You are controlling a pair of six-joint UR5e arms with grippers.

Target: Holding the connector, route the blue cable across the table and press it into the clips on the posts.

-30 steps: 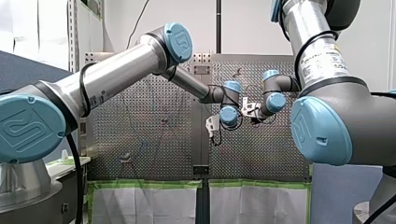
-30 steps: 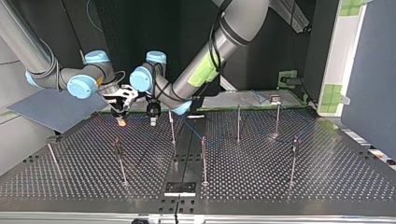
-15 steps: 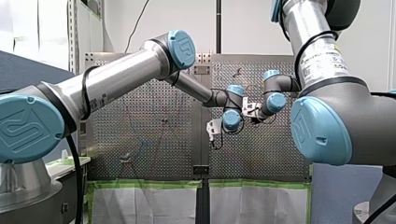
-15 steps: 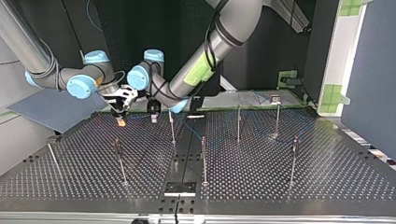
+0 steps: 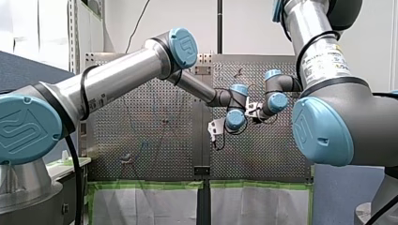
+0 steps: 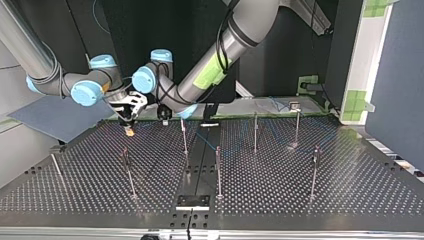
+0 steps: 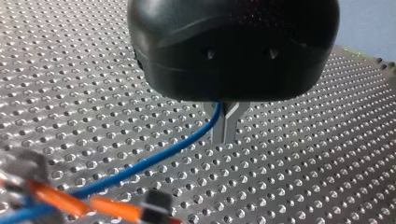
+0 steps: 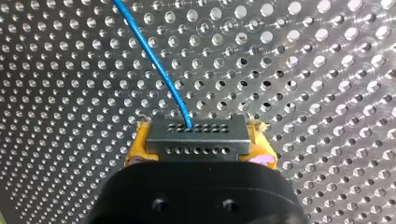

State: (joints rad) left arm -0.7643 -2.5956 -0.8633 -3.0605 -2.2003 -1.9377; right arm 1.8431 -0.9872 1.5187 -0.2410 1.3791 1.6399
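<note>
Perforated worktop [image 6: 300, 190]: right claw [image 8: 200, 150] clamped on connector [image 8: 196, 137]; left claw [image 7: 226, 133] together around blue cable [image 7: 154, 158].

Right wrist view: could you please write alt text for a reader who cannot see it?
My right gripper, its yellow pads showing, is shut on a grey connector with rows of small holes. A blue cable leaves the connector and runs ahead of it over the perforated table.

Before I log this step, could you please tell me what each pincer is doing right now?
Left pincer: closed; the cable runs beside it, grip unclear.
Right pincer: closed on the connector.
</note>
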